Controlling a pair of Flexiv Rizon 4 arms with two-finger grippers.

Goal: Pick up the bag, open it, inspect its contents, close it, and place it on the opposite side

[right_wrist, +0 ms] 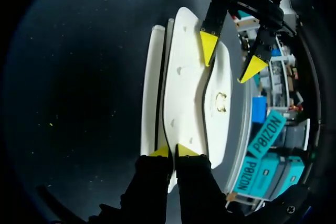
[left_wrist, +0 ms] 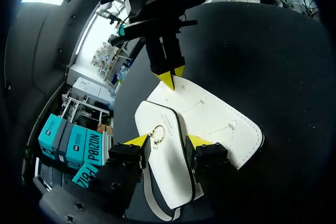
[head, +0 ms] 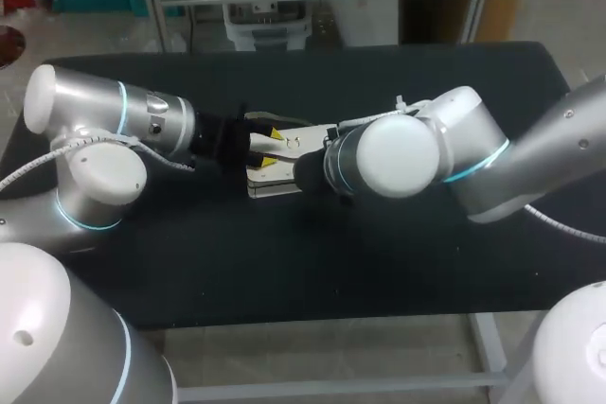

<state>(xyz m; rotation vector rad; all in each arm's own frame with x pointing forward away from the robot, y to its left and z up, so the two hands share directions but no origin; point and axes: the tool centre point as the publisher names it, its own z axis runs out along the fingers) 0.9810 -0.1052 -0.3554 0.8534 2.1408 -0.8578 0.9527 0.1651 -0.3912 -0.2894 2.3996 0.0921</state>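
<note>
On the black desk (head: pixel 379 262), about midway across and well back from the robot's edge, a white bag (head: pixel 275 184) lies flat with both arms meeting over it. My view of it from above is mostly blocked by the 2 wrists. The left arm (head: pixel 104 111) comes in low from its side, and its claw (left_wrist: pixel 168 141) is open, the 2 yellow-tipped fingers spread with the bag's narrower end and its small gold ring clasp (left_wrist: pixel 157 132) between them. Beyond that end, the bag's wide white body (left_wrist: pixel 215 116) spreads out on the desk, dotted with a few small studs. At the body's far edge the right arm (head: pixel 454 149) reaches in from the opposite side, its claw (right_wrist: pixel 173 151) pinched tight on the thin rim of the bag, the yellow tips almost meeting.
</note>
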